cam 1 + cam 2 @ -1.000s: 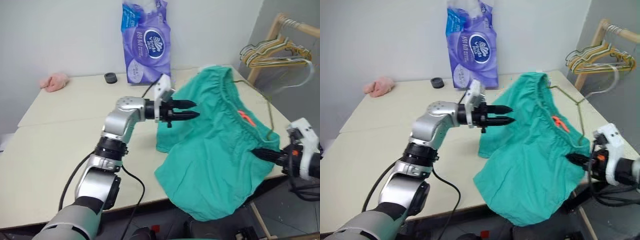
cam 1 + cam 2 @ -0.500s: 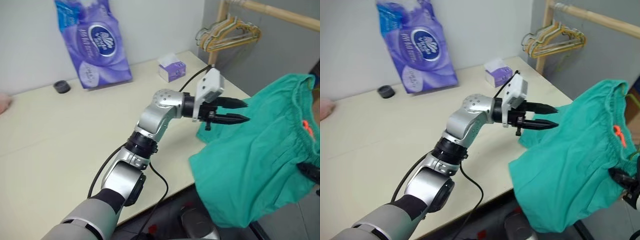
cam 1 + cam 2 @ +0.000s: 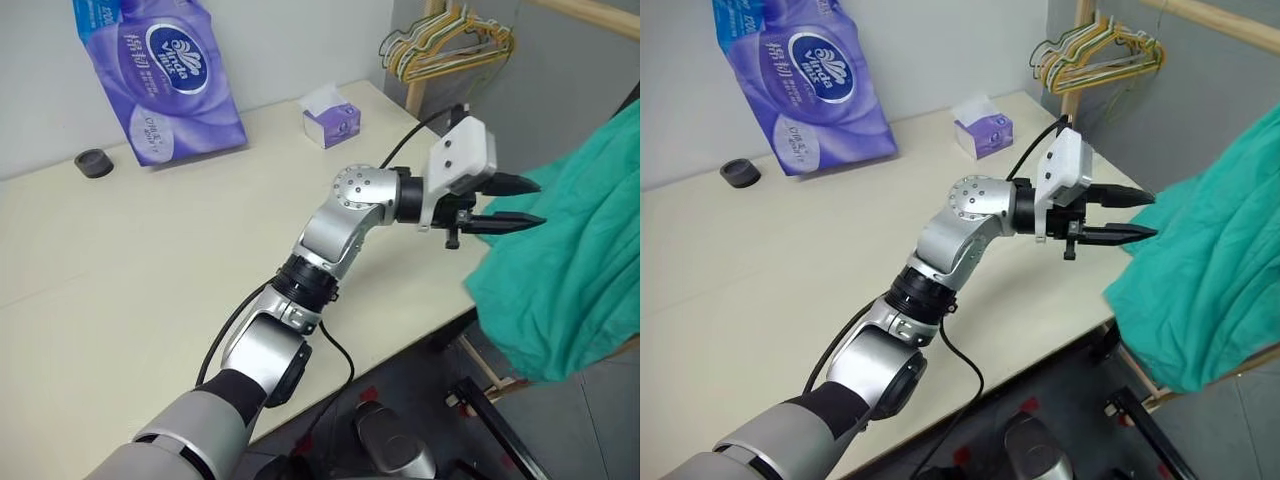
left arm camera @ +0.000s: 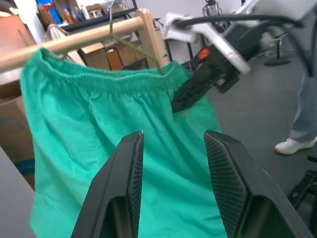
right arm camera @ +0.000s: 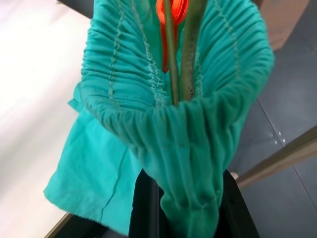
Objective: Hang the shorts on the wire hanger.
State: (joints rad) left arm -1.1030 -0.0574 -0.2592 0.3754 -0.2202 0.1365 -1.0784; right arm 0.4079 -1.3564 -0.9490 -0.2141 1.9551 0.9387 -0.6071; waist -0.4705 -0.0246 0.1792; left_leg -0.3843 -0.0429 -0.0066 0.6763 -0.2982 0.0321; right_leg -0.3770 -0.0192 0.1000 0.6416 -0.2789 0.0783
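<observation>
My right gripper [image 4: 185, 96] pinches the shorts [image 4: 109, 144] waistband on the wire hanger [image 5: 171, 54]; left gripper [image 3: 505, 205] half-open, empty. Risk: cloth sliding off wire.

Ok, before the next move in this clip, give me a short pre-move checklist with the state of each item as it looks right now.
1. Right gripper shut on the shorts at the waistband: ok.
2. Wire hanger inside the waistband, its wire running through the gathered elastic: ok.
3. Hanger hook over the wooden rail: cannot tell; the wire rises toward the rail, but the hook itself is not clear.
4. Left gripper open, holding nothing, apart from the shorts: ok.
5. Shorts off the table, hanging past its edge: ok.
6. Shorts spread evenly along the hanger: cannot tell; one end of the waistband is out of sight.
</observation>
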